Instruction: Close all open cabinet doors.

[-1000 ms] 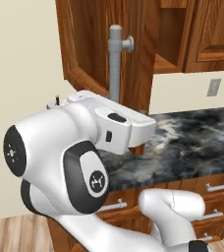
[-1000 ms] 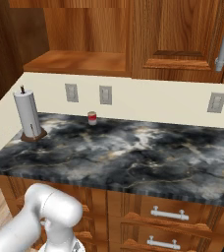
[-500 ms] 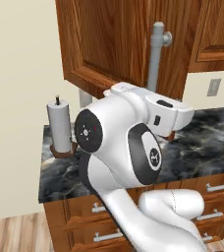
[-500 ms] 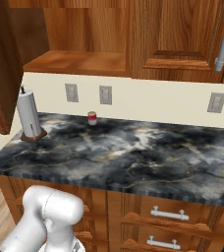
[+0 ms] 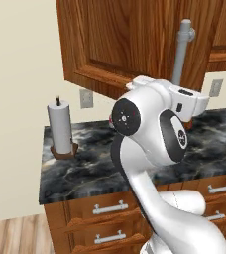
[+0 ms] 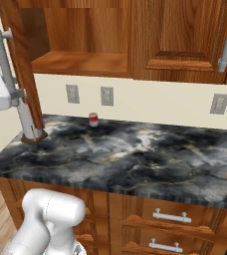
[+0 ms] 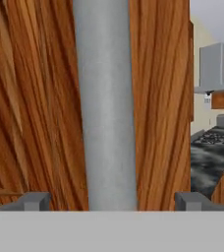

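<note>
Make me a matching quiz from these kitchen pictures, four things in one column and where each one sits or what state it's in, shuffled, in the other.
Things:
1. open cabinet door
2. paper towel roll
3. small red-and-white can
4. gripper

Places or states:
A. upright at the counter's end, near the wall
B. swung out from the upper cabinet
C. fingers wide apart on either side of the bar handle
D. on the counter below the wall outlets

Pairs: 1-B, 2-A, 3-D, 4-C

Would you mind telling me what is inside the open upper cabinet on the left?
The open cabinet shows a bare wooden shelf and back panel, with nothing standing on it. Its far left part is covered by the swung-out door and its handle.
</note>
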